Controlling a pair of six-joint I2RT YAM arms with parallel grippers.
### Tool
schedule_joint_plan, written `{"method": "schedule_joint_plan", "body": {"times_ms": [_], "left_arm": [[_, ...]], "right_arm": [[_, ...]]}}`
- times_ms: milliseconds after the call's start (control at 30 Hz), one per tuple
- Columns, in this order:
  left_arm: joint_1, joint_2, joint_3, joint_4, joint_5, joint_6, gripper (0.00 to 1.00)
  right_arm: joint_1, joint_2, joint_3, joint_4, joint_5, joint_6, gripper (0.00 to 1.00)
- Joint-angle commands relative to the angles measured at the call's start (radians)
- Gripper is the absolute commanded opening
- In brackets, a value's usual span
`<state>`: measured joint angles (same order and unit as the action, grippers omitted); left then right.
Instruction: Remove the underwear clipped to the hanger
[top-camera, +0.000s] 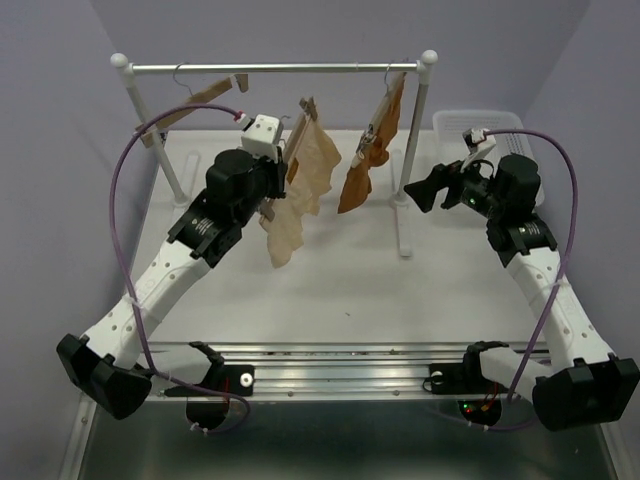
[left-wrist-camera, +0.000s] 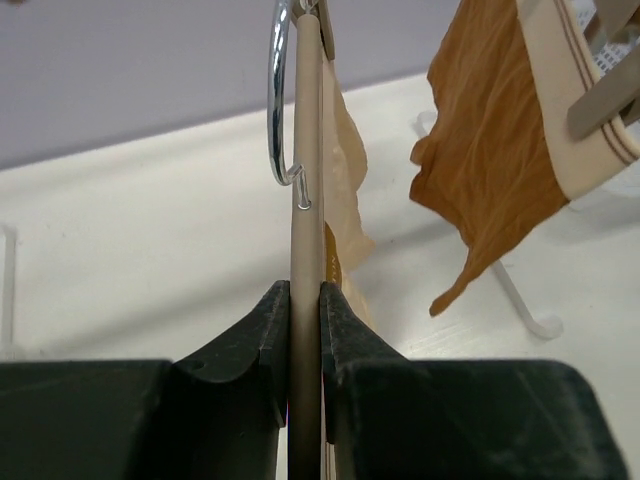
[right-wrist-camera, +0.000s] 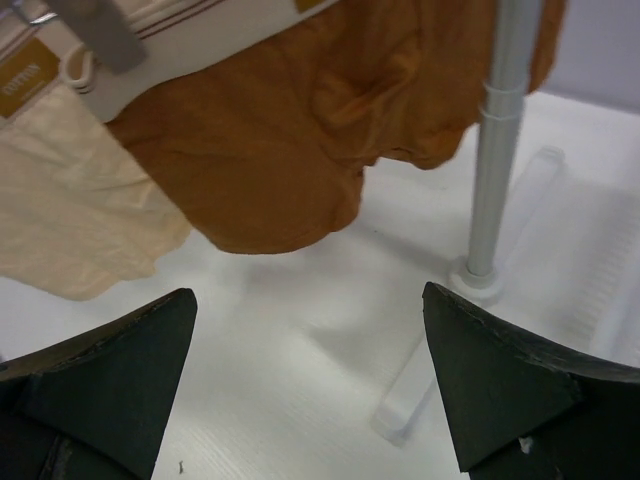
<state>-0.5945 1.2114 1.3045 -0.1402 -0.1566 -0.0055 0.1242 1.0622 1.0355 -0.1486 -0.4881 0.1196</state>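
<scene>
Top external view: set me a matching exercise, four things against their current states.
1 left gripper
2 right gripper
3 pale beige scalloped cloth underwear
4 orange-brown cloth garment

A open, holding nothing
B hanging nearest the rack's right post
C shut on the slim light-wood hanger
D hanging from the gripped hanger

Pairs: 1-C, 2-A, 3-D, 4-B

A white clothes rack (top-camera: 280, 68) is seen standing on a white table (top-camera: 330, 300), with a grey rail fixed between two posts. An orange-brown garment (top-camera: 360, 170) is hung near the right post and clipped at its striped waistband. A bare wooden hanger (top-camera: 195, 105) is hooked near the left post, tilted. A white slatted basket (top-camera: 500, 122) is noted behind the right post.
</scene>
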Motion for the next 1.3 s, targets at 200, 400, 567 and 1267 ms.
{"method": "schedule_joint_plan", "body": {"times_ms": [200,400,567,1267], "left_arm": [[-0.019,-0.366,-0.246,-0.152,-0.06,-0.296,0.0],[-0.019,-0.603,-0.389,-0.225,0.126,-0.334,0.0],[-0.021,-0.72,-0.455,-0.216,0.325,-0.329,0.0],[-0.021,-0.745,-0.445,-0.125,0.617,-0.194,0.0]], "right_arm": [[0.083,0.166,0.216,-0.14,-0.534,-0.32,1.0],[0.193,0.266,0.395,-0.256,-0.544,-0.371,1.0],[0.242,0.39,0.598,-0.382,-0.665,-0.359,1.0],[0.282,0.57,0.713,-0.401,-0.911,-0.212,1.0]]}}
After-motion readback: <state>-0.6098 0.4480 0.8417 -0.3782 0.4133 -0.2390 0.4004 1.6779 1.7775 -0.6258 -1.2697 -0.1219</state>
